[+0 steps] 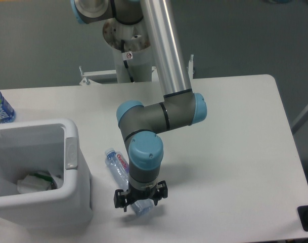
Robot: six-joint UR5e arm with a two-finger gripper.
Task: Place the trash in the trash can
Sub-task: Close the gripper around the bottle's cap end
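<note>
The crushed clear bottle (pixel 118 165) with a red-lettered label lies slanted on the white table, just right of the trash can (pixel 73 152). My gripper (pixel 140 197) is lowered over the bottle's near end, open, with one finger on each side of it. The wrist hides the middle of the bottle. The crumpled white wrapper (pixel 35 182) with green print lies inside the white bin.
An uncrushed blue-labelled bottle (pixel 0 107) stands at the table's far left edge, behind the bin. The robot's base column (pixel 129 45) rises behind the table. A dark object (pixel 307 217) sits at the lower right corner.
</note>
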